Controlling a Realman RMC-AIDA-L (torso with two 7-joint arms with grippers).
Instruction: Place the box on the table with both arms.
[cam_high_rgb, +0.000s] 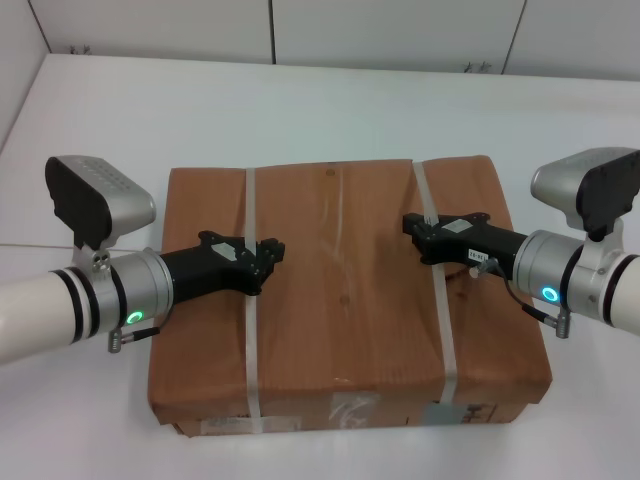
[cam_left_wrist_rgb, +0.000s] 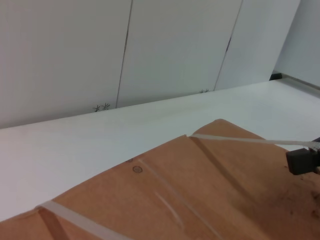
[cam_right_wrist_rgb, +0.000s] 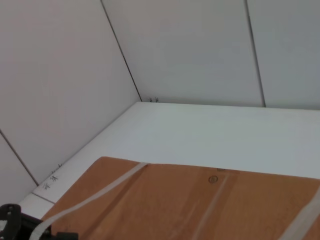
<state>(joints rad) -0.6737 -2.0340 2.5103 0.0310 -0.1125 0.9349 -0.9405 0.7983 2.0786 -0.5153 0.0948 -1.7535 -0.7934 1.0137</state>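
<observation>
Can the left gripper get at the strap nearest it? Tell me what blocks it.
Probably yes. The left gripper is already over the box, its tips right at the left strap, with nothing between them. Whether it grips the strap is unclear.

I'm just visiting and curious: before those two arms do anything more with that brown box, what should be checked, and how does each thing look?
1. Left gripper at the left strap: ok.
2. Right gripper at the right strap: ok.
3. Whether either gripper actually holds its strap: cannot tell.
4. The box is level: ok.
5. The box rests on the table: cannot tell.
6. Bare tabletop around the box: ok.
</observation>
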